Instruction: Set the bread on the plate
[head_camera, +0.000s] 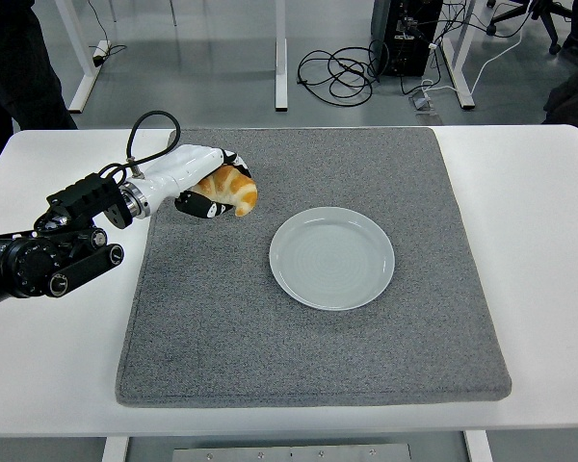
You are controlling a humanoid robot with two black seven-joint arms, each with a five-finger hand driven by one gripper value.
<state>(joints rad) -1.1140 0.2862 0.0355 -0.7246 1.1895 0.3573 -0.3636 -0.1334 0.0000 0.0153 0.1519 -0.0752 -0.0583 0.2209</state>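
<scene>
A golden croissant, the bread point(232, 188), is held in my left hand point(212, 185), whose white and black fingers are curled over and under it. It hangs just above the grey mat point(308, 356), near the mat's upper left. The pale grey plate point(332, 258) lies empty on the mat's middle, to the right of and below the bread, a short gap away. My left arm comes in from the left edge over the white table point(58, 366). My right arm does not show.
A person in dark clothes stands at the top left corner. Table legs and cables are on the floor beyond the far edge.
</scene>
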